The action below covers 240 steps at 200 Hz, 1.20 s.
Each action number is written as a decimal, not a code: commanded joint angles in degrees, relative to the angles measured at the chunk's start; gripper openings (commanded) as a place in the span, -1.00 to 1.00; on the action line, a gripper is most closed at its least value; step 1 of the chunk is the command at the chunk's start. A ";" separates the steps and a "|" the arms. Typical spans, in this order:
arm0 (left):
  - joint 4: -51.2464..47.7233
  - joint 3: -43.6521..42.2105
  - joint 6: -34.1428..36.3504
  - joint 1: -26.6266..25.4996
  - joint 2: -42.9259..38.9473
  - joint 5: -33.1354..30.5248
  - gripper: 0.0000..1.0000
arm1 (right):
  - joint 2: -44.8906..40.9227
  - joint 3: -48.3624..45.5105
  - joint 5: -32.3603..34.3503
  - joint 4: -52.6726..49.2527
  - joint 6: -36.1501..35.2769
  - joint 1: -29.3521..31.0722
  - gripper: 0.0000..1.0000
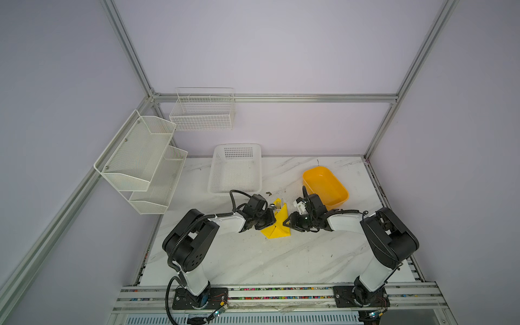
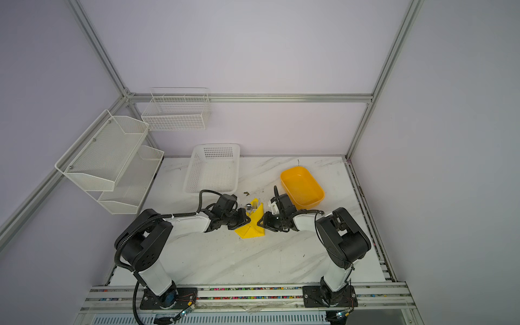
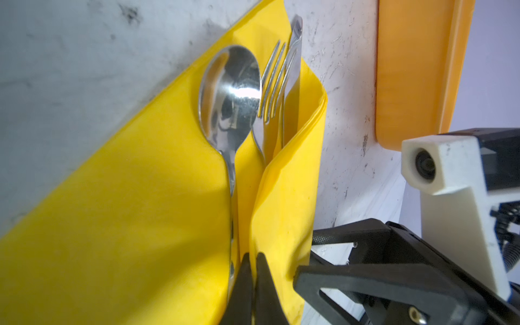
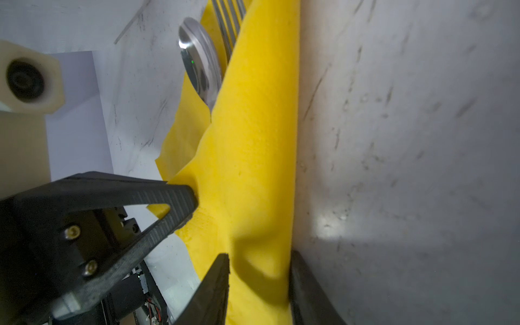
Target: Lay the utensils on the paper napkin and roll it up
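Left gripper [image 3: 253, 257] pinches paper napkin [image 3: 126, 211] (utensils [image 3: 229, 92] inside); right gripper [image 4: 259, 256] is part open around its folded side.

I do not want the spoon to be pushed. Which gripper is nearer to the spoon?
Left. The left gripper pinches the paper napkin right beside the handle of the spoon; the right gripper is open around the folded side, beyond the fork.

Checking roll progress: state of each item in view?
paper napkin: partly folded, not rolled
spoon: on napkin, uncovered
fork: beside spoon, handle covered
knife: handle under flap
left end effector: shut on napkin flap
right end effector: part open around folded napkin side
orange tub: empty
white basket: empty
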 commanded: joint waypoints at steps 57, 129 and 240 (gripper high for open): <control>1.46 -3.95 0.75 -1.60 -3.97 -3.10 -1.00 | -4.66 0.33 8.18 -5.21 1.64 0.24 -0.24; -0.65 -5.07 2.70 -2.24 -5.62 -7.55 -1.00 | -4.85 0.43 7.24 -5.56 1.74 0.22 -0.35; -3.06 -3.71 5.71 -2.33 -3.95 -8.10 -1.00 | -6.52 -0.07 0.36 -6.35 -0.67 0.22 -0.69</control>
